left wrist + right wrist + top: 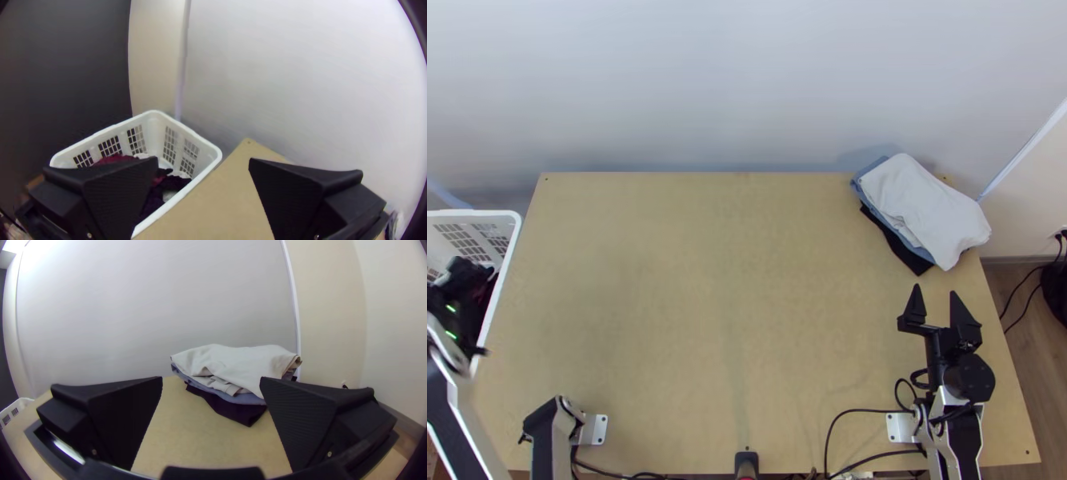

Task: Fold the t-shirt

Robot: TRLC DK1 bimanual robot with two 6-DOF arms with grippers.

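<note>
A: Where is the t-shirt?

B: I can't tell which piece it is. My guess is the bunched clothes point(153, 202) in the white basket point(153, 129), just beside the left edge of the bench point(707, 280).

A: And the jaws?

B: The left gripper point(203, 161) has its jaws wide apart with nothing between them. The right gripper point(934, 290) is the same, empty and spread, over the bench near the folded pile point(915, 200).

A: How will the shirt handle?

B: Light, soft and limp, I'd say; it should droop wherever it isn't held. It won't break, though thin knit can slide between flat fingers (or bring a neighbour along, as laundry likes to do).

A: So where do I take hold?

B: Pinch a raised fold well inside the bundle, with a decent bite of cloth, and lift slowly so tangled pieces drop away. Once it's on the bench, go for the shoulders or hem corners, one in each gripper, and draw it flat. A single-layer edge may slip, so catch a seam if you can.
</note>
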